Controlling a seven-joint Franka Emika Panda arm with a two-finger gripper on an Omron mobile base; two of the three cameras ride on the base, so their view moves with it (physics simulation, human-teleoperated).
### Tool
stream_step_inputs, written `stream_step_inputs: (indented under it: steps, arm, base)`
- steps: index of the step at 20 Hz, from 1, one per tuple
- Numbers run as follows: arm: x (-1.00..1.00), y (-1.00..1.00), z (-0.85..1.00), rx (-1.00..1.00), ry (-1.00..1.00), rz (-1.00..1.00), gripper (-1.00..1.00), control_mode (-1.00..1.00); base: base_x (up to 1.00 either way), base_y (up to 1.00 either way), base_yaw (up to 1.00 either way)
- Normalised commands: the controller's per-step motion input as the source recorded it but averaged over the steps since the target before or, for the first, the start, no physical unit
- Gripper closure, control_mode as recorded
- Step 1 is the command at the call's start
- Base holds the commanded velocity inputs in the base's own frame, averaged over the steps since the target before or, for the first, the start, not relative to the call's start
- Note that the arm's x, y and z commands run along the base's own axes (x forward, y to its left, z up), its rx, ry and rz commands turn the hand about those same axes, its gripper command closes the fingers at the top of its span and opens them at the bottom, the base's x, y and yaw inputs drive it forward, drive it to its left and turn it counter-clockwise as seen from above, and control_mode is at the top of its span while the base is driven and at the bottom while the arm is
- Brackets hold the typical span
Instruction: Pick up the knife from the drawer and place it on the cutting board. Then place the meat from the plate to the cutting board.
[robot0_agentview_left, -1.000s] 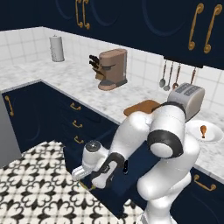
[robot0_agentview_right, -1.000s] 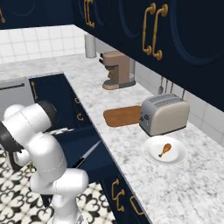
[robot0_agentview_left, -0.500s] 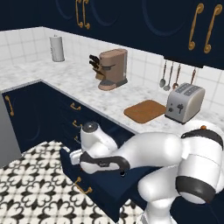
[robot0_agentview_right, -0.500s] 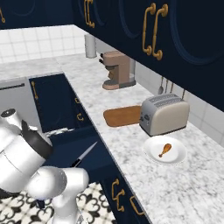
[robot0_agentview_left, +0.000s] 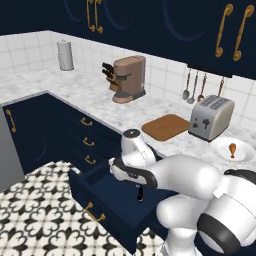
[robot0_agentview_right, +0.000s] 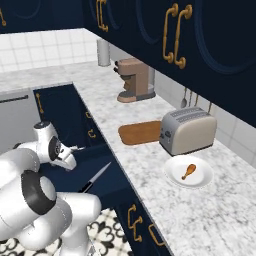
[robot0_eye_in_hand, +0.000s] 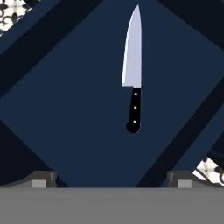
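Inside navy drawer (robot0_agentview_left: 107, 197) knife (robot0_eye_in_hand: 133, 72) is lying directly below wide-open, empty gripper (robot0_eye_in_hand: 111, 177), long axis running blade-away, handle nearest.

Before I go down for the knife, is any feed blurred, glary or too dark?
Hand view: knife sharp, bright blade against dark drawer floor, no glare. Left base view: the arm hides most of the knife. Right base view: knife small but distinct, lighting even.

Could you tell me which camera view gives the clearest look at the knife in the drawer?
The hand view: the knife lies whole on the drawer floor, blade and handle unobstructed. The right base view shows it small and partly behind the arm; the left base view shows just a dark bit of it.
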Motion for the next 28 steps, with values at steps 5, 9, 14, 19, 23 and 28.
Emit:
stream_step_inputs:
  steps: [5,9,14,19,23,28]
  arm:
    - [0.27,-0.62,-0.38,-0.02,0.10,-0.06,-1.00,-1.00]
    - [0.13,-0.46,-0.55,0.00,0.02,0.00,-1.00,-1.00]
    - [0.01,-0.12,-0.46,0.00,0.01,0.01,-1.00,-1.00]
    - [0.17,0.00,-0.18,-0.03,0.00,0.01,-1.00,-1.00]
    - [0.16,0.00,-0.32,-0.04,0.00,0.00,-1.00,-1.00]
    - [0.32,0.00,-0.30,-0.01,0.03,0.01,-1.00,-1.00]
  base:
    - [0.00,0.00,0.00]
    - [0.00,0.00,0.00]
    - [0.00,0.00,0.00]
    - [0.00,0.00,0.00]
    - [0.00,0.00,0.00]
    - [0.00,0.00,0.00]
